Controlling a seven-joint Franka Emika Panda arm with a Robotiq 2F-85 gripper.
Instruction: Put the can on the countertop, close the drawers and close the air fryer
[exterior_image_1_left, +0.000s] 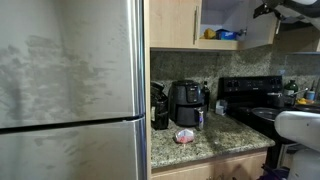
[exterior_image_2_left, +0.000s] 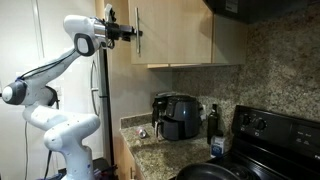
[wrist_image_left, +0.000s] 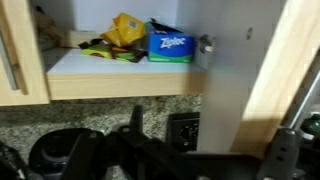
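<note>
Risks, left to right in the wrist view:
- The left door (wrist_image_left: 20, 50) was shut and the right door (wrist_image_left: 285, 70) stood swung out. The shelf (wrist_image_left: 120, 74) was exposed, with a yellow bag (wrist_image_left: 125, 30) and a blue box (wrist_image_left: 170, 44) near its front lip.
- Judgement: a push placed too near a door's edge could slip off it, or a finger could snag the bar handle.
- A hard shove might make the door bounce back open.
- If the box overhangs the lip, the door would not seat.

Task things:
- The can (exterior_image_1_left: 185, 135) sat on the countertop (exterior_image_1_left: 225, 142), just in front of the air fryer (exterior_image_1_left: 187, 102). That step looked done.
- I could not tell whether the fryer's basket was fully in.

Pose:
- The arm (exterior_image_2_left: 48, 85) stood up from its white base, elbow folded, forearm slanting up toward cabinet height.
- The gripper (exterior_image_2_left: 130, 32) was high up, at a door edge and well above the can.
- The jaws were spread, with the open right door's edge between them.
</note>
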